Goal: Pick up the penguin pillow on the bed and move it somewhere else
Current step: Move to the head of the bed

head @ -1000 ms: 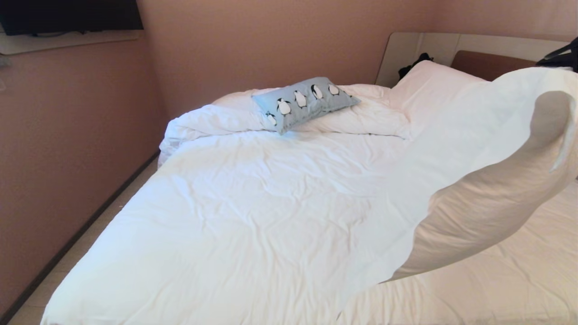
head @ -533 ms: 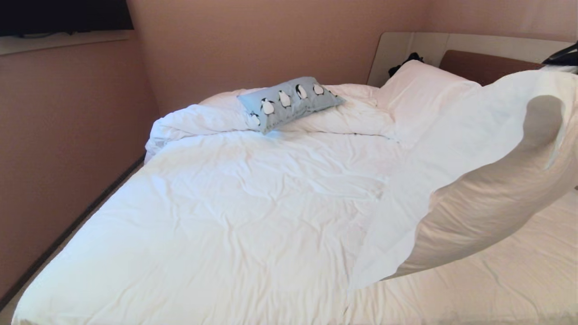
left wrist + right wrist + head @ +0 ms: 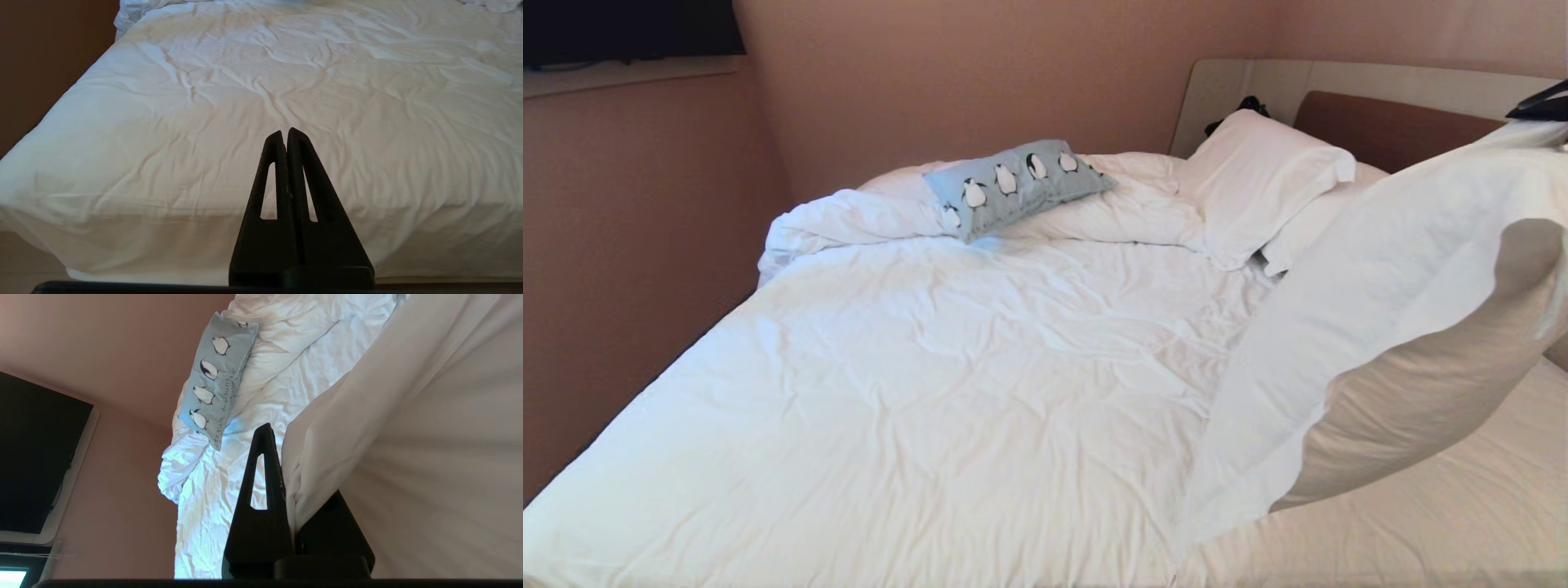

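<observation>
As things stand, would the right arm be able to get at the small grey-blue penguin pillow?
Probably not: the right pincer is shut on a large white pillow, and the penguin pillow lies far across the bed.

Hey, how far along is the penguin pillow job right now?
Not started on it: the grey-blue penguin-print pillow lies untouched on the rumpled white bed. The right pincer is shut on a large plain white pillow instead. Picking up and moving the penguin pillow remains.
</observation>
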Motion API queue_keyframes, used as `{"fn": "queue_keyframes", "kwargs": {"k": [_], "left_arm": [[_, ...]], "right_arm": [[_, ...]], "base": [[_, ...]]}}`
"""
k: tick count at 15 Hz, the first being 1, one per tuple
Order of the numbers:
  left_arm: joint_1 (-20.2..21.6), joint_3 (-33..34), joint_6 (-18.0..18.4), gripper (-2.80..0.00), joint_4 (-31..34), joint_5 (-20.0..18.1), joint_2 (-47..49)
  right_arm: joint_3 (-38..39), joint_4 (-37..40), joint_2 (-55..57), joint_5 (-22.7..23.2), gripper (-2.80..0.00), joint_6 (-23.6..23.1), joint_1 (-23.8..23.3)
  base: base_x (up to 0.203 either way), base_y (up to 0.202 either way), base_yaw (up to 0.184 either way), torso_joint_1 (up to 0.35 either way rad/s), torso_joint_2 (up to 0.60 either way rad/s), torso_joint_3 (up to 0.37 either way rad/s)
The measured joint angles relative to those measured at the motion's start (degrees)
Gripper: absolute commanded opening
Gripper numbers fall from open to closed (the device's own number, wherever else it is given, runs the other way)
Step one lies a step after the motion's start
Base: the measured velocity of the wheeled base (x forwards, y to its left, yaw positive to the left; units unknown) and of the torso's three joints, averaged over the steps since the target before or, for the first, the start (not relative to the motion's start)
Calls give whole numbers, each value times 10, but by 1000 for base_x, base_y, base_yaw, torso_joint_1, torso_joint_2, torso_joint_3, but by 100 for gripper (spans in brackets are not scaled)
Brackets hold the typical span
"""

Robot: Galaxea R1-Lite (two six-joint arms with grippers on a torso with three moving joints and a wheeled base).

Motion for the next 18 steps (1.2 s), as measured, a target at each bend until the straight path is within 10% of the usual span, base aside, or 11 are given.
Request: {"fn": "queue_keyframes", "kwargs": {"k": [18], "left_arm": [[0,0,0,-280,0,0,0]], "right_arm": [[-1,0,2,0,-280,0,-5]], "base": [[0,-191,-1,2,2,2]]}}
